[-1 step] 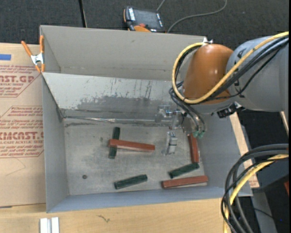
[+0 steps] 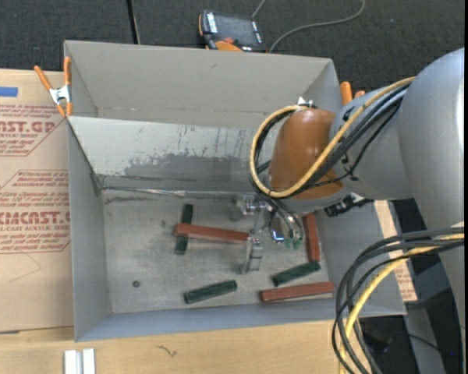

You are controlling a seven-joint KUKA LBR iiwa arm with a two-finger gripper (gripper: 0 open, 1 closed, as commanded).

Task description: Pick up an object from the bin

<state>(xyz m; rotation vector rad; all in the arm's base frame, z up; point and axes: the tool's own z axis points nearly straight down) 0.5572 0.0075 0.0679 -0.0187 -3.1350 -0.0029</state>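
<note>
My gripper [image 2: 253, 249] hangs low over the middle right of the bin floor, under the arm's orange cover. Its metal tip is right at the right end of a red-brown bar [image 2: 210, 233] that lies nearly level across the middle of the bin. I cannot make out whether it touches or holds that bar. A dark green bar [image 2: 184, 226] lies crosswise under the red-brown bar's left end. Just right of the gripper, another dark green bar [image 2: 296, 273] lies slanted on the floor.
Near the front wall lie a dark green bar [image 2: 210, 291] and a red-brown bar [image 2: 296, 292]. A further red-brown bar [image 2: 313, 238] stands along the right wall, partly behind the arm. The leftmost part of the floor is bare grey metal.
</note>
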